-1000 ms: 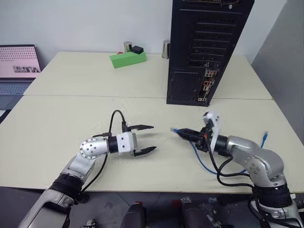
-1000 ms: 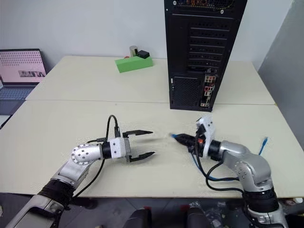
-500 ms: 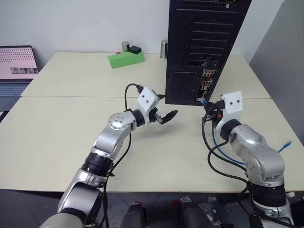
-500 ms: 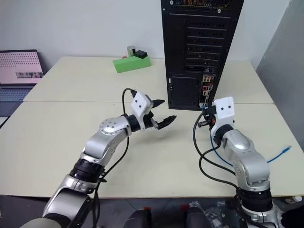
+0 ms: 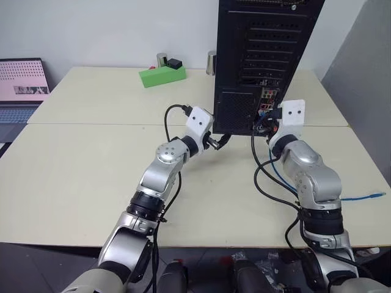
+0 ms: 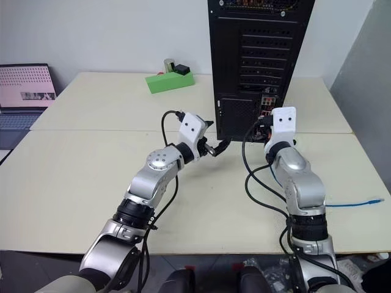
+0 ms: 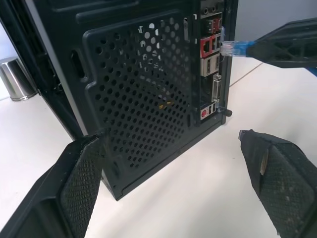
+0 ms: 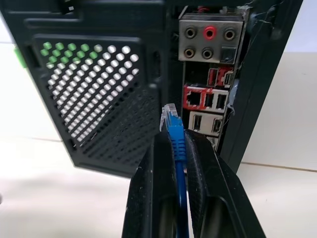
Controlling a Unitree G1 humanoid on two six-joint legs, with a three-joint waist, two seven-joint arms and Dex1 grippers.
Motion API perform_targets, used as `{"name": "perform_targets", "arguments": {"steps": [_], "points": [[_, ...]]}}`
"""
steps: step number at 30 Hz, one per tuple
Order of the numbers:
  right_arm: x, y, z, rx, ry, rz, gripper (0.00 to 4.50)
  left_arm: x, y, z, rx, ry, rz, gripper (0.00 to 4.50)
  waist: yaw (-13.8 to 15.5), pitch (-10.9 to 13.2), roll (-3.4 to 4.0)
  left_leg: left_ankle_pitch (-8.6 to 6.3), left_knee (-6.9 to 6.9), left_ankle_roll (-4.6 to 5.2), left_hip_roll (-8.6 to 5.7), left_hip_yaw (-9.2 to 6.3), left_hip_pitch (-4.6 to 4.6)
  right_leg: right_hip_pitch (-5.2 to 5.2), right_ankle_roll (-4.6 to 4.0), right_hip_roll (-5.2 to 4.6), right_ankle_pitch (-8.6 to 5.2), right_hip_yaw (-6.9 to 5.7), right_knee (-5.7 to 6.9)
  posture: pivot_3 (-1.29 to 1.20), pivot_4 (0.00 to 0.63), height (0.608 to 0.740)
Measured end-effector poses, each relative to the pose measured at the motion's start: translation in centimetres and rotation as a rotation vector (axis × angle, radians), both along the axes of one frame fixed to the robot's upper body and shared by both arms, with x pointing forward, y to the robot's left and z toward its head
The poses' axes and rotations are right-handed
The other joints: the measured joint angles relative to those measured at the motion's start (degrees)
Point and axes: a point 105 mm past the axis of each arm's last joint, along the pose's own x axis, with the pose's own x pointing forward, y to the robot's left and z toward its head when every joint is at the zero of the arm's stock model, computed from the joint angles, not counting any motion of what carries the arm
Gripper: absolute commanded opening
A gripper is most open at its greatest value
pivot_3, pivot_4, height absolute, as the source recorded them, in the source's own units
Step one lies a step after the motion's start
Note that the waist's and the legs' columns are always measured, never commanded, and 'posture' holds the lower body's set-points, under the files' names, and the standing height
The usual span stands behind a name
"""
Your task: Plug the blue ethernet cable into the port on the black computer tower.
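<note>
Right gripper clamped on blue ethernet cable, pale plug just short of the sockets on black computer tower, left gripper spread wide near its perforated panel, tower top cut off, laptop text unreadable, no legible labels.

Two cream tables pushed together, seam between them. Plain white wall behind. Grey panel on the right. Dark floor below front edge.
</note>
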Motion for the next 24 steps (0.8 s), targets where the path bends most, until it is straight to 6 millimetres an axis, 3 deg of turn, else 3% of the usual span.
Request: {"name": "perform_targets", "arguments": {"steps": [7,24], "points": [[0.7,-0.8,0.2,0.001,-0.017,-0.049,0.0,0.0,0.0,0.0,0.006,-0.002,0.012,4.47,0.0,0.0,0.0,0.0,0.0,0.0,0.0,0.0,0.0,-0.01,0.0,0.0,0.0,0.0,0.01,0.0,0.15,0.74],[1.6,-0.5,-0.1,0.007,-0.013,-0.052,0.0,0.0,-0.1,0.0,0.004,-0.007,0.018,4.47,0.0,0.0,0.0,0.0,0.0,0.0,0.0,0.0,0.0,-0.01,0.0,0.0,0.0,0.0,0.01,0.0,0.15,0.74]]}}
